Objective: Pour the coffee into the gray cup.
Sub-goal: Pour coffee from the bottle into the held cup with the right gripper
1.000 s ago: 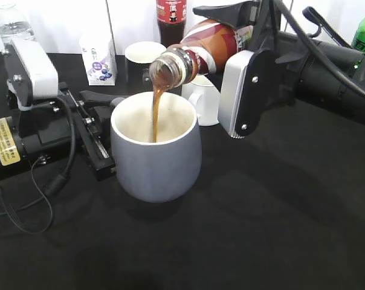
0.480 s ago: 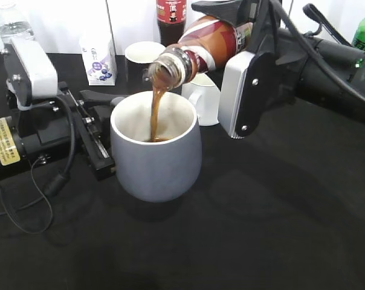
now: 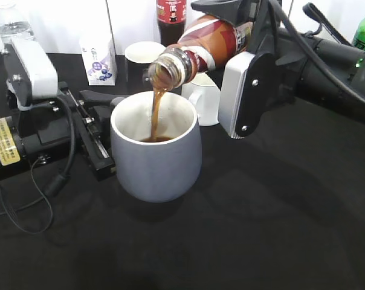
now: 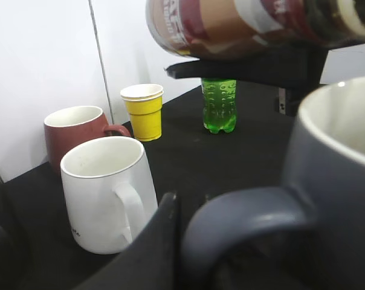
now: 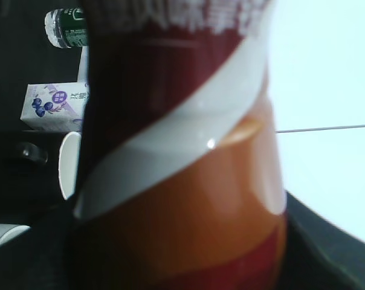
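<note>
Coffee bottle (image 3: pixel 200 48) lies tipped nearly level in the right gripper (image 3: pixel 246 57), which is clamped around its body, its mouth pointing left and down over the gray cup (image 3: pixel 156 151). A brown stream drops into the cup's far side. The left gripper (image 3: pixel 101 130) sits at the cup's left, pinching the handle (image 4: pixel 243 220).

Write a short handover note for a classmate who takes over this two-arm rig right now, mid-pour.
Right gripper: shut on the small curvy plastic coffee bottle, tipped mouth-down above the squat blue-gray mug.
Left gripper: at the mug's loop handle; its fingers grip it.
Done: a brown stream is falling into the mug; coffee pools inside.
Left: finish pouring, right the bottle, set it down.
</note>
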You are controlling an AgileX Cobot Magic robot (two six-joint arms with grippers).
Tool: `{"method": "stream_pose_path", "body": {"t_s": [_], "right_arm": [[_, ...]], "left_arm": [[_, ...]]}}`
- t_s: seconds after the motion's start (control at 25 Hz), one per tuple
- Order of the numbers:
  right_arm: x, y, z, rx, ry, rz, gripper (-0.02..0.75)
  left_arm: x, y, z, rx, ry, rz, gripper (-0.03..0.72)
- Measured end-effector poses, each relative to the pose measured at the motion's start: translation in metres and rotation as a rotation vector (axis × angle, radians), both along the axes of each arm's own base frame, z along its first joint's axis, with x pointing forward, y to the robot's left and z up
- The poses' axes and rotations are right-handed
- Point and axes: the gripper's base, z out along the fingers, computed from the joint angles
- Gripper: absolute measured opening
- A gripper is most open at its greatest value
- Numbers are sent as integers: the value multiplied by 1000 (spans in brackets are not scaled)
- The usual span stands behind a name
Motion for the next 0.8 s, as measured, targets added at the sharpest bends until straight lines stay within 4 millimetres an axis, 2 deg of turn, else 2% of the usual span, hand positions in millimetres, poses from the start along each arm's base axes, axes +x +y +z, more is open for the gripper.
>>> {"method": "stream_pose_path", "body": {"t_s": [0.8], "right_arm": [[-1,0,0,-11,-23,7,527]], "left_arm": [[0,0,0,2,0,-1,57]]}}
